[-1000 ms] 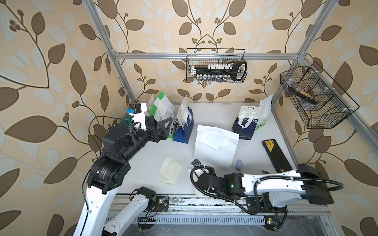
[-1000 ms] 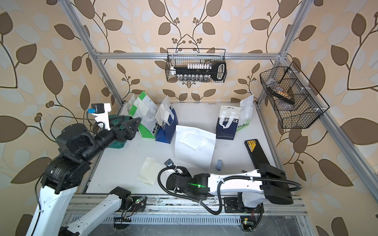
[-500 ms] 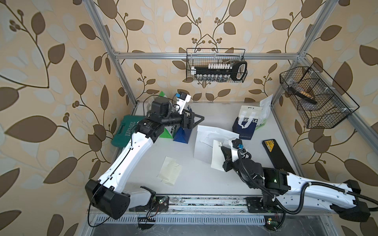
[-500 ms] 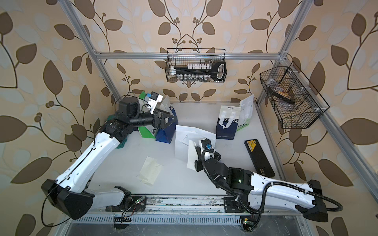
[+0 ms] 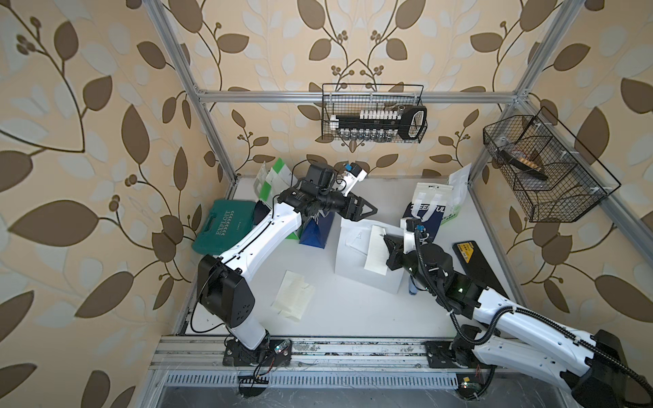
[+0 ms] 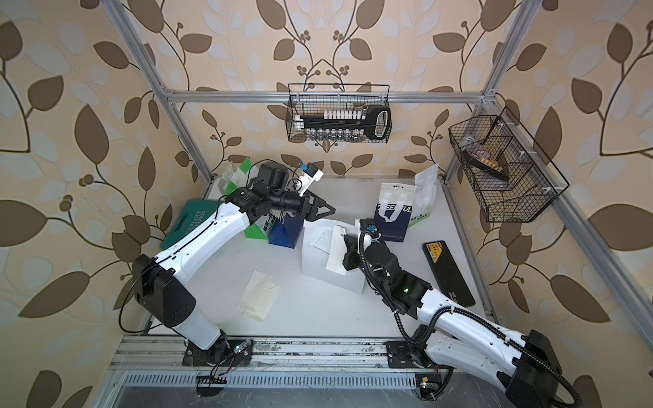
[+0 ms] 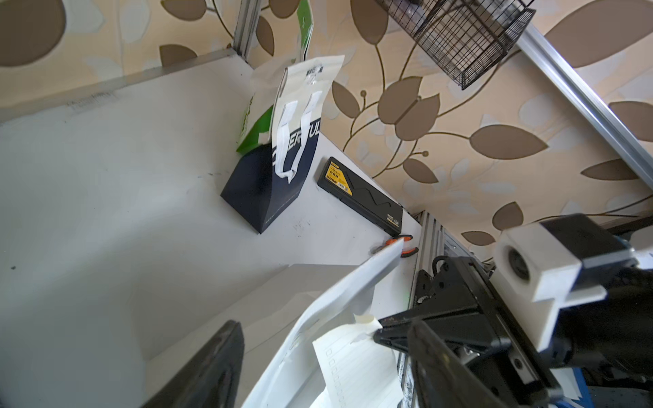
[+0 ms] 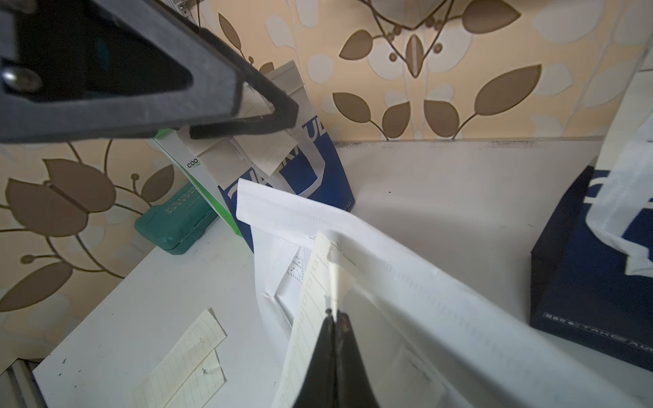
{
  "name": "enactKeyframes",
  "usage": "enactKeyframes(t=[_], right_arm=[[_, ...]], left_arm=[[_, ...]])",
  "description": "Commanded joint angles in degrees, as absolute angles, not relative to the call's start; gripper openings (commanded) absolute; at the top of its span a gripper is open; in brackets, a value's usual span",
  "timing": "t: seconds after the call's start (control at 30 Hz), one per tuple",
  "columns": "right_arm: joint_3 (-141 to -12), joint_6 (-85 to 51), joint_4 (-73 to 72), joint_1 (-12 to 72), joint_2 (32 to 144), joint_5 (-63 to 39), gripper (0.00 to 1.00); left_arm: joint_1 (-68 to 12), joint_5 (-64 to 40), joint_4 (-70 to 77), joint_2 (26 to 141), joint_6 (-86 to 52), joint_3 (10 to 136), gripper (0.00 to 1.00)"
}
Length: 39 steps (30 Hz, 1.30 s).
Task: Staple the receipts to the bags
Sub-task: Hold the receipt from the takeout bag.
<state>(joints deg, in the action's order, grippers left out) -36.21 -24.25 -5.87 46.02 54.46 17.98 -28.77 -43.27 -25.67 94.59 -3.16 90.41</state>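
Note:
A plain white bag (image 5: 357, 261) lies mid-table with its upper edge lifted. My right gripper (image 5: 386, 241) is shut on a cream receipt (image 5: 377, 247), pinching it against that edge; the right wrist view shows the right gripper (image 8: 334, 318) closed tight on the receipt (image 8: 311, 300). My left gripper (image 5: 372, 212) is open, its fingers (image 7: 212, 364) astride the bag's raised edge (image 7: 353, 293). Two loose receipts (image 5: 291, 296) lie at the front. A blue bag (image 5: 316, 229) and green bags (image 5: 274, 180) stand at the back left, a navy bag (image 5: 425, 212) at the back right. The blue stapler (image 5: 411, 288) peeks out beside the right arm.
A teal tool case (image 5: 224, 226) lies at the left edge and a black case (image 5: 475, 261) along the right edge. Wire baskets hang on the back wall (image 5: 372, 118) and the right wall (image 5: 544, 169). A green-and-white bag (image 5: 457, 197) leans behind the navy one.
My left gripper swung right from the back-left bags to the white bag's top edge and narrowed its jaws. My right gripper carried the receipt from the front up onto the white bag.

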Motion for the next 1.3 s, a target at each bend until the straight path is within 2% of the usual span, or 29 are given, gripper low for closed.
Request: enactKeyframes(t=[0.0,0.33,0.67,0.77,0.93,1.27], right_arm=[[-36.53,-26.05,-9.52,44.26,56.7,11.6,0.0],[-34.56,-28.52,-15.91,42.1,59.95,11.98,0.0],[-35.5,-28.58,-14.8,42.01,61.88,14.41,0.0],[-35.23,-28.03,-14.75,42.01,62.26,15.28,0.0],[-34.8,-27.15,-15.21,42.01,61.34,15.6,0.0],[-33.76,-26.2,-11.62,41.92,56.61,15.6,0.0]], left_arm=[[-28.06,-47.63,-28.15,96.41,-1.34,94.35,0.68],[-27.95,-51.32,-29.22,95.73,-0.69,91.14,0.63],[-28.08,-47.31,-30.52,94.84,0.54,89.6,0.54],[-28.07,-46.57,-30.01,94.52,0.62,88.72,0.6],[-28.11,-47.57,-28.49,94.92,-0.1,89.15,0.61],[-28.34,-50.54,-25.77,96.1,-2.68,94.99,0.73]])
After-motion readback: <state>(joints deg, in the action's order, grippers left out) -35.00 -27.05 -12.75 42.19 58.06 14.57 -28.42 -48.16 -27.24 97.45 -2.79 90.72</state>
